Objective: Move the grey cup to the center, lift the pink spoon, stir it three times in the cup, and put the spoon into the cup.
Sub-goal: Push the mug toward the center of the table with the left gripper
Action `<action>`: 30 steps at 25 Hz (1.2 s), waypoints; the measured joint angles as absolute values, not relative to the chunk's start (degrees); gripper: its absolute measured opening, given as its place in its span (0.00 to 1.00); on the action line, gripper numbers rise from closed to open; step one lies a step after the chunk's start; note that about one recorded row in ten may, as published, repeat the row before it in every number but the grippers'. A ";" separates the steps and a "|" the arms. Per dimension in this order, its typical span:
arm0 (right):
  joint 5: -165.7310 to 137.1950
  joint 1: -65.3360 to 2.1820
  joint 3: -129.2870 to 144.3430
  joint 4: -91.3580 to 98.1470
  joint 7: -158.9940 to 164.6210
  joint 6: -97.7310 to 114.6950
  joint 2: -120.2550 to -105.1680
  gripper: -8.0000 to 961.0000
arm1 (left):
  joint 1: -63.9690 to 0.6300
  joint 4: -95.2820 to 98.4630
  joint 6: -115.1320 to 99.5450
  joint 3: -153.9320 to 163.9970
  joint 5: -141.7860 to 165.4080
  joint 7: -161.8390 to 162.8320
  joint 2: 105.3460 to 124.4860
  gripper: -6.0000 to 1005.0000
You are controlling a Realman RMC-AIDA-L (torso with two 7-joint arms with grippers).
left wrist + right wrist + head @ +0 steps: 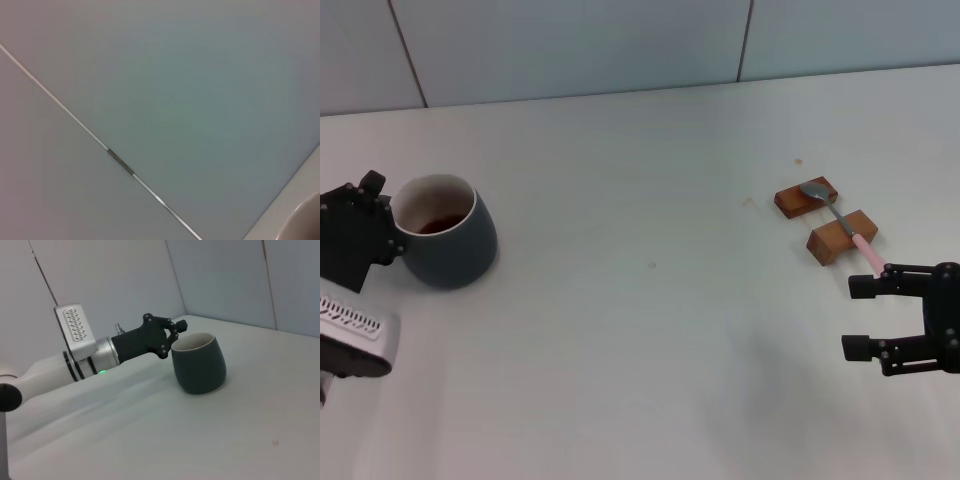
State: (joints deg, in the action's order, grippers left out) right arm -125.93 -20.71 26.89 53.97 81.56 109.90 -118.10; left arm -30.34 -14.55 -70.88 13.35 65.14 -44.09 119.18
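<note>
The grey cup [448, 238] stands at the left of the table, with dark liquid inside; its handle is hidden. My left gripper [388, 232] is against the cup's left side at the rim and is closed on it; it also shows in the right wrist view [174, 337] at the cup [200, 365]. The pink spoon [863, 250] lies across two brown wooden blocks [806, 197] at the right, with its metal bowl on the far block. My right gripper [857, 318] is open and empty, just in front of the tip of the spoon's handle.
The second wooden block [842, 235] lies under the spoon's neck. A pale wall [620, 45] runs along the table's far edge. Bare white table [650, 300] lies between the cup and the blocks.
</note>
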 joint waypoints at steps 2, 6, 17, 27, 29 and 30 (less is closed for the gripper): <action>-125.94 -20.72 26.89 53.97 81.56 109.91 -118.04 0.86 | -31.21 -13.59 -69.52 13.31 65.15 -44.73 119.18 0.00; -126.04 -20.59 26.89 53.97 81.56 109.94 -117.99 0.86 | -31.46 -12.66 -69.34 13.45 65.14 -44.74 119.11 0.00; -126.12 -20.59 26.89 53.96 81.56 109.73 -117.94 0.86 | -32.31 -10.19 -66.27 13.66 65.13 -45.31 119.00 0.00; -126.21 -20.53 26.89 53.96 81.64 109.78 -118.06 0.86 | -33.04 -10.63 -64.73 13.43 70.38 -47.31 119.07 0.00; -126.21 -20.53 26.90 53.96 81.69 109.85 -118.09 0.86 | -33.28 -10.89 -64.81 13.31 72.14 -47.31 119.08 0.00; -126.21 -20.51 26.89 53.96 81.74 109.86 -118.10 0.86 | -33.42 -11.03 -64.82 13.30 72.85 -47.31 119.09 0.00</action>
